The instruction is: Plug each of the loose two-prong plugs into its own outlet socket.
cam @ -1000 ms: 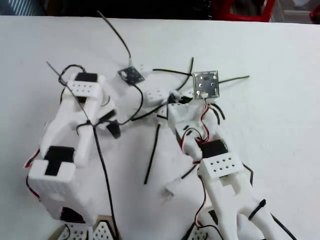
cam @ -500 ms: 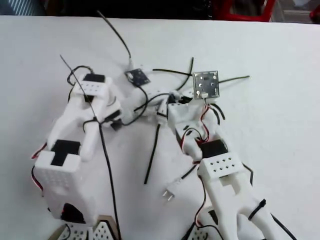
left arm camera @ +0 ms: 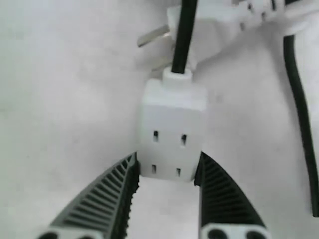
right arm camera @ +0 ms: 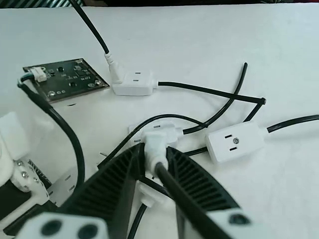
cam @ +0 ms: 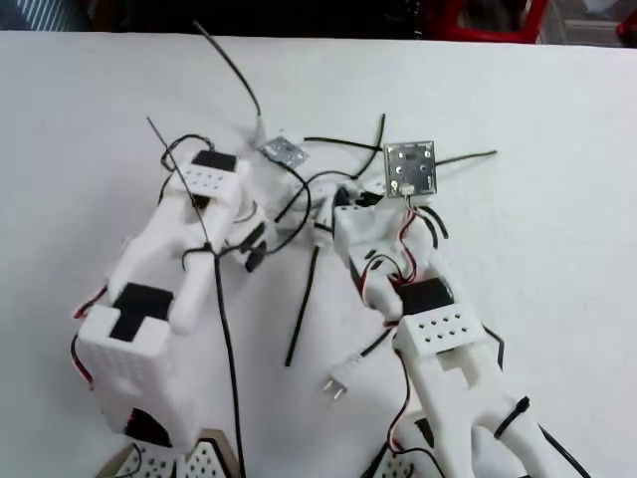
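Left wrist view: a white socket block (left arm camera: 169,129) lies flat on the bench (cam: 557,119), slots facing up, its black cord (left arm camera: 182,35) leaving the far end.
Handling: my guess is light, hard, smooth plastic that would skate on the bench when a plug is pushed in. Its stiff cord would likely tug it round.
Where to hold: across the two long side faces, clear of the slots.
Left gripper (left arm camera: 167,164): the fingers (left arm camera: 119,194) are spread to either side of the block's near end. I cannot tell whether they press on it.
Right gripper (right arm camera: 154,149): the fingers (right arm camera: 194,184) are closed on a white plug (right arm camera: 157,139), whose cord trails back between them.
Loose plug (cam: 338,381): lower centre of the high view, prongs bare, well apart from both grippers.
Other sockets: one (right arm camera: 234,142) is just beside the held plug and one (right arm camera: 132,83) lies farther off.
Clutter: the prongs of another plug (left arm camera: 152,36), just beyond the block.
In the way: crossed black cords (cam: 304,299) between the arms could snag or drag a socket.
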